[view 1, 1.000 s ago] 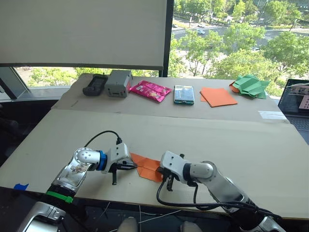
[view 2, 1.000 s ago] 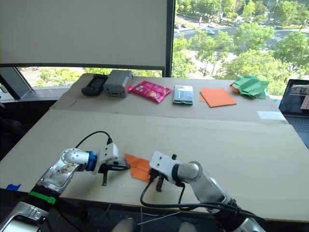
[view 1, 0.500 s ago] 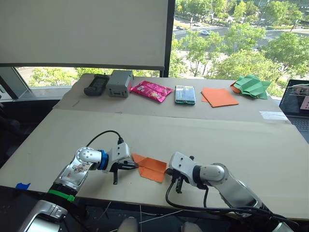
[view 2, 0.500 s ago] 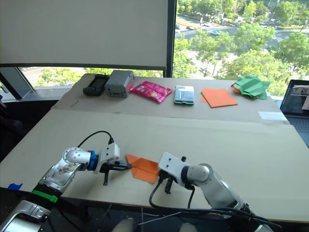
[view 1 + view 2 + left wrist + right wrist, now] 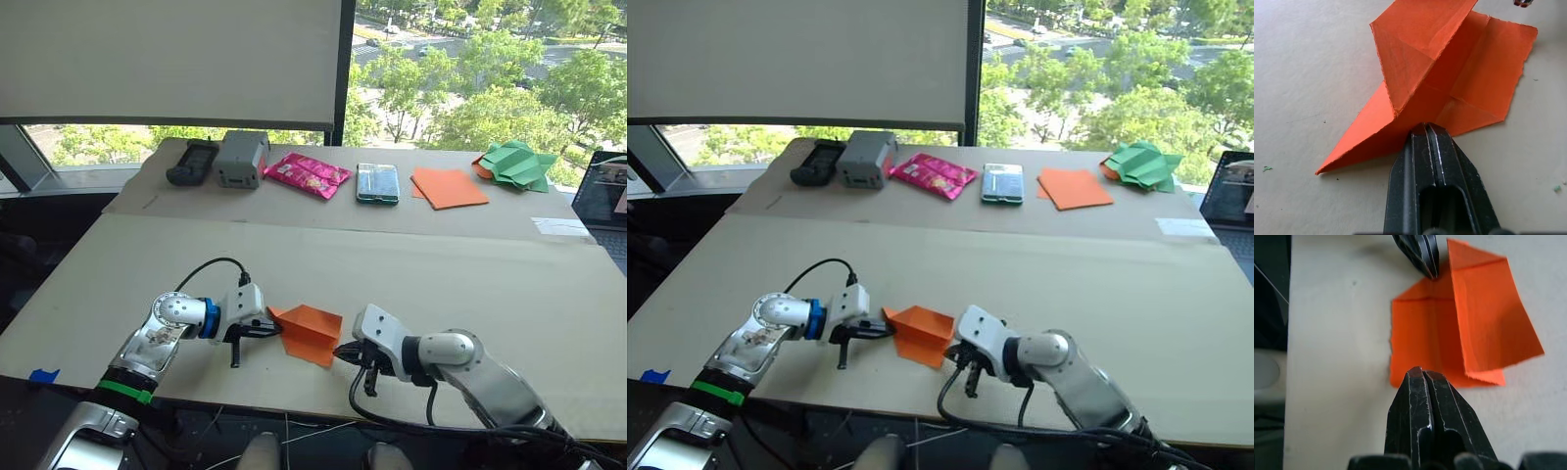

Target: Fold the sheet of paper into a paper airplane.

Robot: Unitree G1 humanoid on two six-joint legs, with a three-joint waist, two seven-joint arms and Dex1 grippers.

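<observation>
One creased sheet of paper lies near the front edge of the table, between two grippers. Along the far side sit one black handset, one grey box, one pink packet, one small flat case, one flat stack of orange sheets and a heap of green paper shapes.

The left gripper has its jaws closed together, the tips pressed on the paper's pointed end; one flap stands up from the sheet. The right gripper is also closed, holding nothing, its tips at the paper's opposite straight edge; whether they touch the paper or sit just off it, I cannot tell
</observation>
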